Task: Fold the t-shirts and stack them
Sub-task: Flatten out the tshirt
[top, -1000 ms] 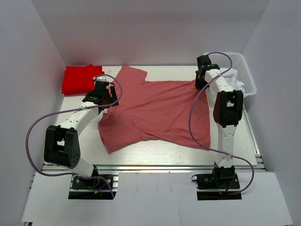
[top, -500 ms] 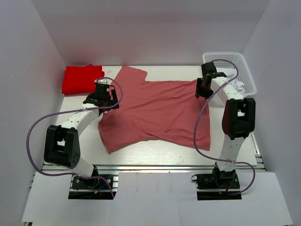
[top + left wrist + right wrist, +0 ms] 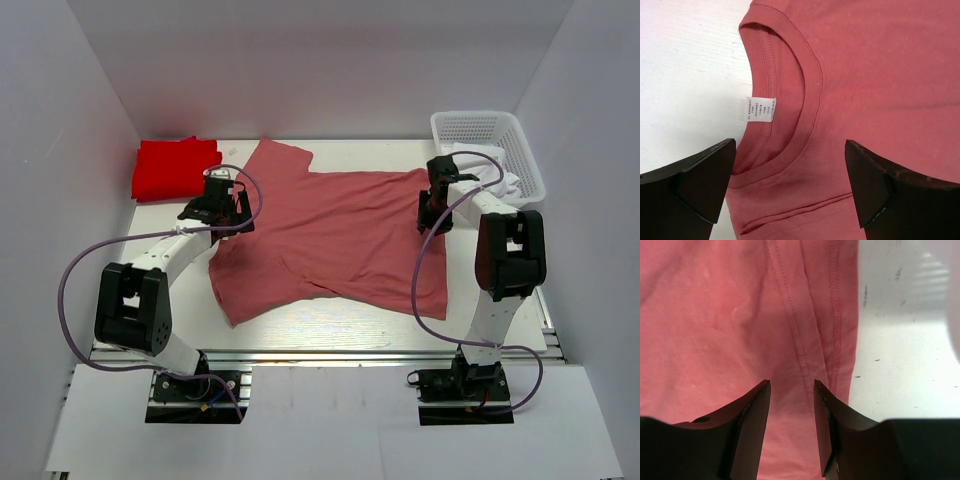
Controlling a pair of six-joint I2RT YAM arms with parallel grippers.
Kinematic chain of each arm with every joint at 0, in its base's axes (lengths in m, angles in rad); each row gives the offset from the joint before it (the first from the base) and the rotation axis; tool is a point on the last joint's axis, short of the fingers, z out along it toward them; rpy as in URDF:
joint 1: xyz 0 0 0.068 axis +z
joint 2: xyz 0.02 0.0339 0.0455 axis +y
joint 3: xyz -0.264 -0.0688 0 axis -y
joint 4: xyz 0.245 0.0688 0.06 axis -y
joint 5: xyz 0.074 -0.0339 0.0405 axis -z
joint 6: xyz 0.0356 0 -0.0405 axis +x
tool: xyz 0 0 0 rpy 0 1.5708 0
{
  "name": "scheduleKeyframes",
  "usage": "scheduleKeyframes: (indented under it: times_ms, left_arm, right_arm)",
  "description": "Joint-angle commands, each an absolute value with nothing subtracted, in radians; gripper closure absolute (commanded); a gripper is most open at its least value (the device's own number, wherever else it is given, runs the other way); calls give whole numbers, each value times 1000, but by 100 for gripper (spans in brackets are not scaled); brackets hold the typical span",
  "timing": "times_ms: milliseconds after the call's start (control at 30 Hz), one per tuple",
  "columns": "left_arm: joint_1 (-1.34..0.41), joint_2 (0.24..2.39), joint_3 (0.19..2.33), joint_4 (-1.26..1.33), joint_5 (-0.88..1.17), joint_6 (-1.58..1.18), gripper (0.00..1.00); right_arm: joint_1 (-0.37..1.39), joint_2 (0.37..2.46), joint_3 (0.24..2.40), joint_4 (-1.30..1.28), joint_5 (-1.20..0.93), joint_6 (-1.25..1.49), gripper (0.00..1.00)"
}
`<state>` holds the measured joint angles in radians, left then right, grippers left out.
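The pink t-shirt (image 3: 330, 235) is a dusty rose tee spread open and mostly flat on the white bench (image 3: 330, 322), covering most of its middle. It has a ribbed round collar (image 3: 807, 100) with 1 small white label (image 3: 761, 108) sewn inside, and a double-stitched hem (image 3: 832, 315). The red t-shirt (image 3: 175, 168) is bright red and lies folded into a compact block in the back left corner of the bench, just apart from the pink one.

The left gripper (image 3: 790, 145) is spread as wide as it goes. It holds nothing, and its 2 dark fingers (image 3: 700, 180) straddle the collar from above; whether they touch the cloth cannot be told. The right gripper (image 3: 791, 385) is only partly spread, with a narrow gap between its fingers (image 3: 752, 425). It sits over the hem at the shirt's right edge, the cloth lying flat in the gap and not pinched.

The pink t-shirt's long axis runs left to right across the bench: collar to the left, hem to the right, 1 sleeve (image 3: 280, 155) toward the back and the other sleeve (image 3: 235, 300) toward the near edge. A white mesh basket (image 3: 478, 125) stands at the back right, with white cloth (image 3: 495, 172) in it.
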<state>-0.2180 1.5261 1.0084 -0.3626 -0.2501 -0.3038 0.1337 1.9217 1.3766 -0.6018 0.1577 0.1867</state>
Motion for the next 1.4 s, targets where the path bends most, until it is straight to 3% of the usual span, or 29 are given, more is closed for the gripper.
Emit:
scheduleKeyframes:
  times_ms: [0, 367, 500, 700, 1000, 1067, 1100, 1367]
  left_arm:
    - [-219, 1539, 1017, -350, -241, -298, 0]
    - [-219, 1569, 1026, -359, -232, -298, 0]
    - [-219, 1569, 1026, -359, -232, -298, 0]
    - [-219, 1569, 1026, -359, -232, -298, 0]
    - [-219, 1560, 1026, -359, -232, -298, 0]
    - [-219, 1569, 1026, -359, -232, -298, 0]
    - [-219, 1569, 1026, -359, -232, -298, 0]
    - [-219, 1578, 1026, -359, -232, -288, 0]
  right_arm:
    - [120, 1922, 1364, -578, 189, 186, 54]
    - [109, 1954, 1348, -571, 155, 183, 56]
    - [107, 1933, 1341, -565, 126, 181, 77]
    - [110, 1894, 1335, -568, 152, 213, 100]
    - [109, 1865, 1321, -580, 222, 222, 100]
    - [106, 1864, 1316, -584, 238, 221, 78]
    - [106, 1861, 1299, -583, 223, 222, 74]
    - [100, 1836, 1241, -558, 187, 216, 63]
